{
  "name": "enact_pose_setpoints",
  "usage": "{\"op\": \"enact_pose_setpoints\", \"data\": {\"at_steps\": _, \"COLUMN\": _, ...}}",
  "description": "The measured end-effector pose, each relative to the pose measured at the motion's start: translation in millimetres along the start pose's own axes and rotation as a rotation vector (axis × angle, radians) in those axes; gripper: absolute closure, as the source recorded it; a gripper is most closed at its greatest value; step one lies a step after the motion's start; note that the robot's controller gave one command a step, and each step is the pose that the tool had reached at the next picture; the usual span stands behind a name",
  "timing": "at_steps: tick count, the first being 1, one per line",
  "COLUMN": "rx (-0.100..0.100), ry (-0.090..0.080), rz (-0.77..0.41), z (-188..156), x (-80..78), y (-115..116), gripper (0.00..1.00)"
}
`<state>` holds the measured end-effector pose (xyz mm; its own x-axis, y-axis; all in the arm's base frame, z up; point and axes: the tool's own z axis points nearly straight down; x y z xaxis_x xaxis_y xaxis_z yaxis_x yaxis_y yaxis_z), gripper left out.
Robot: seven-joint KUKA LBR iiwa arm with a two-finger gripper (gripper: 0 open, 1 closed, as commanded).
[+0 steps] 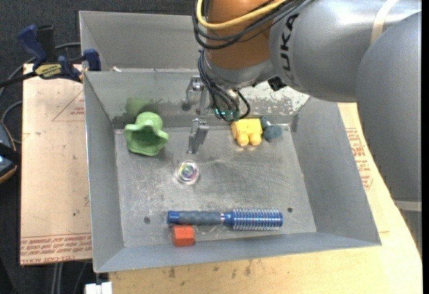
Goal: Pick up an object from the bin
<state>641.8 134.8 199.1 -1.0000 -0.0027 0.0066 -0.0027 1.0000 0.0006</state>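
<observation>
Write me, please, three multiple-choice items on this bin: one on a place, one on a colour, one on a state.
1. Where does the orange block lie?
A) by the blue brush's handle end
B) at the far wall
C) atop its bristles

2. What colour is the blocky toy beside the end effector?
A) red
B) yellow
C) white

3. How is the blue brush placed?
A) standing upright
B) lying flat on the bin floor
C) hanging in mid-air

Key: 1 A, it sits just below the handle end; 2 B, plainly yellow; 3 B, its whole length rests on the floor.
</observation>
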Motion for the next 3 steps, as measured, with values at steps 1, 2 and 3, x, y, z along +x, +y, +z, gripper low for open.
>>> {"op": "enact_pose_setpoints", "data": {"at_steps": 1, "rx": -0.003, "ry": -0.01, "rz": 0.272, "z": 126, "x": -4.0, "y": 56, "gripper": 0.0}}
{"op": "enact_pose_setpoints", "data": {"at_steps": 2, "rx": 0.0, "ry": -0.012, "rz": 0.363, "z": 97, "x": 11.0, "y": 115, "gripper": 0.0}}
{"op": "enact_pose_setpoints", "data": {"at_steps": 3, "rx": 0.003, "ry": -0.008, "rz": -0.014, "z": 99, "x": 16.5, "y": 113, "gripper": 0.0}}
